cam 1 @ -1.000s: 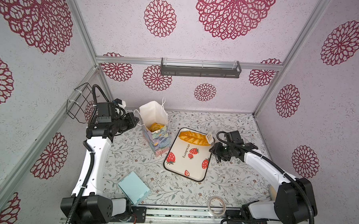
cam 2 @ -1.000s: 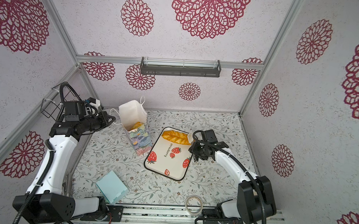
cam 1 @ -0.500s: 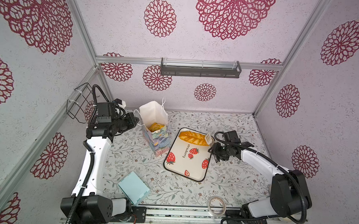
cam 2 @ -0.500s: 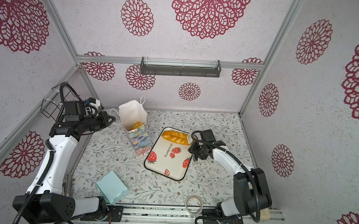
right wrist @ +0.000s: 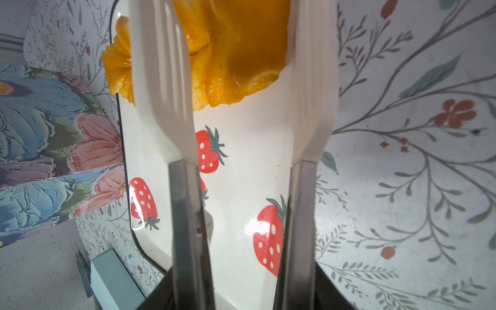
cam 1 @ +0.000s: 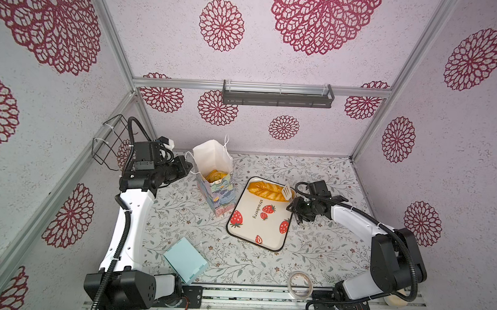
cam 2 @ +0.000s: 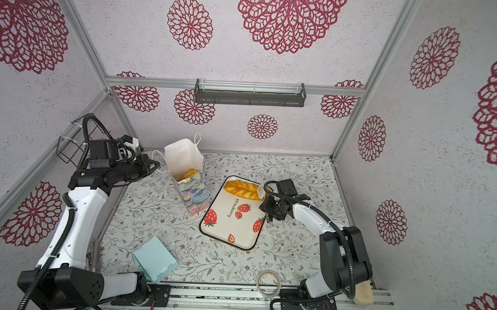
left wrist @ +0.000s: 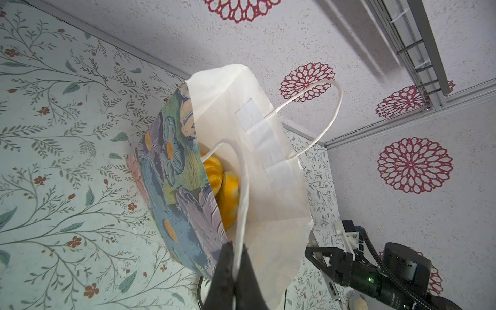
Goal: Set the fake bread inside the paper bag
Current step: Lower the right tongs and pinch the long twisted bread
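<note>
Floral tabletop point(cam 1: 313, 170); left pincer point(left wrist: 233, 268) tight on handle point(left wrist: 243, 188); right pincer point(cam 1: 294, 212) on tongs point(right wrist: 185, 214); loaf point(right wrist: 241, 53) half-hidden

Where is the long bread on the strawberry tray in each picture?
In a top view: the long loaf lies across the strawberry tray's far end, right of the paper bag.
In a top view: the long loaf is in the same place, beside the paper bag.
Left wrist: not in it; only the paper bag with rolls inside.
Right wrist: the long loaf sits between the tongs' white blades.
Shared landmark: the paper bag, seen in all four.
</note>
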Robot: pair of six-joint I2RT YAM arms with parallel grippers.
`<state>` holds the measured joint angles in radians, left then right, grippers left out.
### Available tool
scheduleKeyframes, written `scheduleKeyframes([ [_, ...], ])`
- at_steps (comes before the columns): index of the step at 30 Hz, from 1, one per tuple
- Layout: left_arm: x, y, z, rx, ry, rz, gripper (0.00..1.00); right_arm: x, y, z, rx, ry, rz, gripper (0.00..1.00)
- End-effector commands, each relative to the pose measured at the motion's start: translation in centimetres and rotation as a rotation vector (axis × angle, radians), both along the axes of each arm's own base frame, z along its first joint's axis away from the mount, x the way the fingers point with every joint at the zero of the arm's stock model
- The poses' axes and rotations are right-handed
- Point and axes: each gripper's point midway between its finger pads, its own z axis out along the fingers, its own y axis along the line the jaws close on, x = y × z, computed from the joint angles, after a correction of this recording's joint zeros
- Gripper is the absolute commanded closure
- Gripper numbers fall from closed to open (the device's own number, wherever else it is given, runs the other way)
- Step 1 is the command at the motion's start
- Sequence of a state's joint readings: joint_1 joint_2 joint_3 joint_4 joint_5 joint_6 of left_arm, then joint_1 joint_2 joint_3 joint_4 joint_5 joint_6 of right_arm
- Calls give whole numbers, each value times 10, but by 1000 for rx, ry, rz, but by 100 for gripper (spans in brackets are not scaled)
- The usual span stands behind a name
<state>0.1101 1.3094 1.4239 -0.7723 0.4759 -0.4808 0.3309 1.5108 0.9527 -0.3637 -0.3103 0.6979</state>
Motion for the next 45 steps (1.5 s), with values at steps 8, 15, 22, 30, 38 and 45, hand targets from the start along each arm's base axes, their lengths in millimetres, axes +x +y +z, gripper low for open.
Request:
scheduleKeyframes([
  [8,2,3,0,15,-4,5,100,19,6,11,49,-66,32,48],
  [15,1,5,-1,18,-3,13,100,20,7,8,68,-60,47,50],
  [22,0,5,1,16,-7,13,100,21,4,6,87,-58,39,54],
  [30,1,4,-1,10,-4,11,100,19,-2,13,97,-79,28,63],
  [38,2,4,-1,8,-3,10,100,20,-6,21,116,-107,20,83],
  [45,4,4,-1,4,-3,10,100,20,-6,39,132,-152,28,88],
])
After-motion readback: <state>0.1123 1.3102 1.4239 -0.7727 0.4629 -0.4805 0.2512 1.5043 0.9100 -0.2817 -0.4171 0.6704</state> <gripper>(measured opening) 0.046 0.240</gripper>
